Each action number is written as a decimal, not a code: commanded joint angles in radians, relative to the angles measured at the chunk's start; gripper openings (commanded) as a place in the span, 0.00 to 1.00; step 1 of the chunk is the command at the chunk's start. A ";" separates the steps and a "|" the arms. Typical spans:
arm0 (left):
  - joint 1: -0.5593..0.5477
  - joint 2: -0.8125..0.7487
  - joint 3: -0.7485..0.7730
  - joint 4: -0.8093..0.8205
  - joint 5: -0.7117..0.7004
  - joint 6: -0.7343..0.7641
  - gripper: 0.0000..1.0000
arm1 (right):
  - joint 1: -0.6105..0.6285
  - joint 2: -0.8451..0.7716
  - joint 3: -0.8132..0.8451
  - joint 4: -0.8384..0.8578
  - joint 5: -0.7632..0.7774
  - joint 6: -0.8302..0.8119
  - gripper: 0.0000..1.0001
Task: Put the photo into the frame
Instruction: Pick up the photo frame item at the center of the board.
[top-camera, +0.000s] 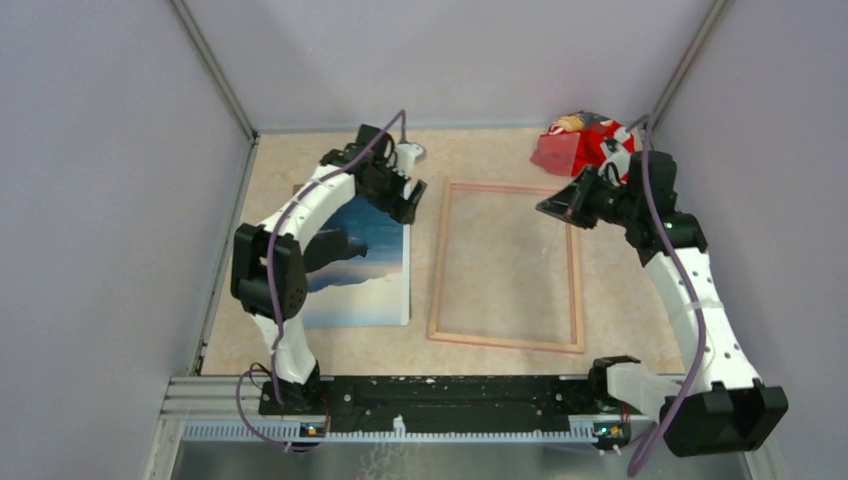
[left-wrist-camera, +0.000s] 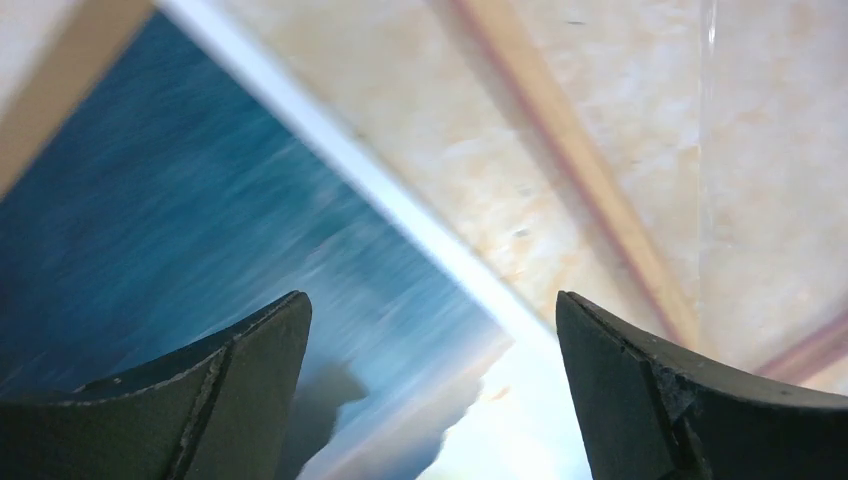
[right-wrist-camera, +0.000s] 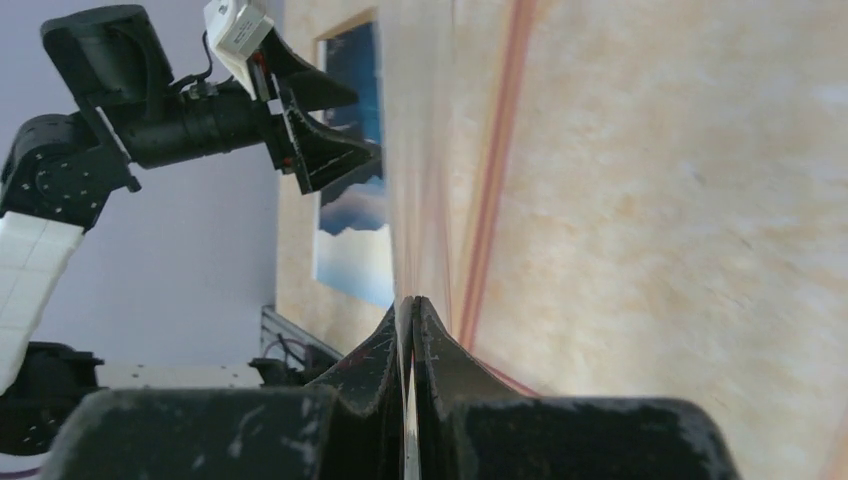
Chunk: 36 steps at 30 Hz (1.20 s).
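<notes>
The photo (top-camera: 365, 270) lies face up on the table at the left, blue sea and dark mountains showing; it also shows in the left wrist view (left-wrist-camera: 200, 200) and the right wrist view (right-wrist-camera: 355, 220). The thin frame (top-camera: 438, 270) lies flat to its right, its pale rail visible in the left wrist view (left-wrist-camera: 580, 170). My left gripper (top-camera: 405, 205) (left-wrist-camera: 430, 300) is open and empty, hovering over the photo's far right corner. My right gripper (top-camera: 550, 207) (right-wrist-camera: 412, 300) is shut on the edge of a thin clear sheet (right-wrist-camera: 415, 200) at the frame's far right corner.
A sliver of brown board (top-camera: 298, 190) shows under the photo's far left edge. A red and pink packet (top-camera: 585, 145) lies at the back right corner. Grey walls enclose the table on three sides. The left arm (right-wrist-camera: 200, 120) shows in the right wrist view.
</notes>
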 joint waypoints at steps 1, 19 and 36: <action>-0.088 0.094 0.034 0.022 0.085 -0.103 0.98 | -0.089 -0.112 0.080 -0.333 0.041 -0.151 0.00; -0.228 0.261 0.006 0.144 -0.128 -0.225 0.75 | -0.099 -0.190 0.140 -0.455 0.196 -0.149 0.00; -0.228 0.178 -0.180 0.229 -0.375 -0.130 0.62 | -0.099 -0.147 0.037 -0.260 0.091 -0.061 0.00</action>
